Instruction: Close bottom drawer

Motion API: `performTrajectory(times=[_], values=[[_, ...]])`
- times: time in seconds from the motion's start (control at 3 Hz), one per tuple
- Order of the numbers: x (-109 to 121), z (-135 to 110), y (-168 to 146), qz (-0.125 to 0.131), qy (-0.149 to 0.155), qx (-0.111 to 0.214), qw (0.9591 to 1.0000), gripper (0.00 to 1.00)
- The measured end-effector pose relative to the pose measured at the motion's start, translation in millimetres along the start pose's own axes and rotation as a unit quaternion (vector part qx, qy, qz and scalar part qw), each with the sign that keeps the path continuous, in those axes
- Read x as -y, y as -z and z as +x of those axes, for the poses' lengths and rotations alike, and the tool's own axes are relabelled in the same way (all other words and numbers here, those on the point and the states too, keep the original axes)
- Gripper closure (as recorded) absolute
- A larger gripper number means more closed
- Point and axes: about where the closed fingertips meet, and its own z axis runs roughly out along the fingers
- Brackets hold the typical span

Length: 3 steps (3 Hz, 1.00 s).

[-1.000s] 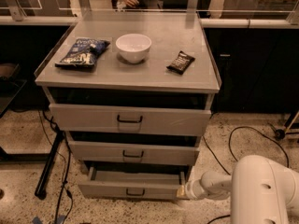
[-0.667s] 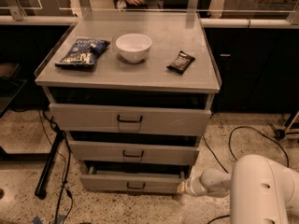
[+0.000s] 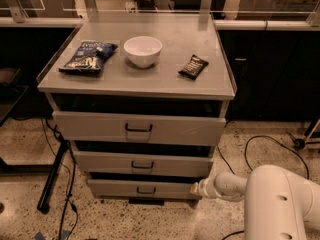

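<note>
Camera view: nearest, the gripper (image 3: 196, 189) is seen at the right end of the bottom drawer (image 3: 120, 188), its grasp state left undiscernible. The drawer is found lowest in the grey cabinet (image 3: 222, 129), pushed nearly in. Farther back, a white bowl (image 3: 143, 50) is set on top.

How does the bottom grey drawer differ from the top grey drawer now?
The bottom grey drawer has the shortest, narrowest front; the top grey drawer has the tallest, widest. The white claw sits at the bottom drawer's right end; nothing touches the top drawer. Both are grey with a small black central handle and a dark gap above.
</note>
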Motion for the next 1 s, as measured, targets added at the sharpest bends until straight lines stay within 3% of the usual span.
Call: performTrajectory(times=[0.33, 0.67, 1.0], values=[[0.0, 0.1, 0.0, 0.000, 0.000, 0.000, 1.0000, 1.00], [3.4, 10.4, 6.1, -0.014, -0.004, -0.029, 0.9995, 1.00], [29.2, 31.9, 37.6, -0.027, -0.016, -0.071, 0.9970, 1.00]])
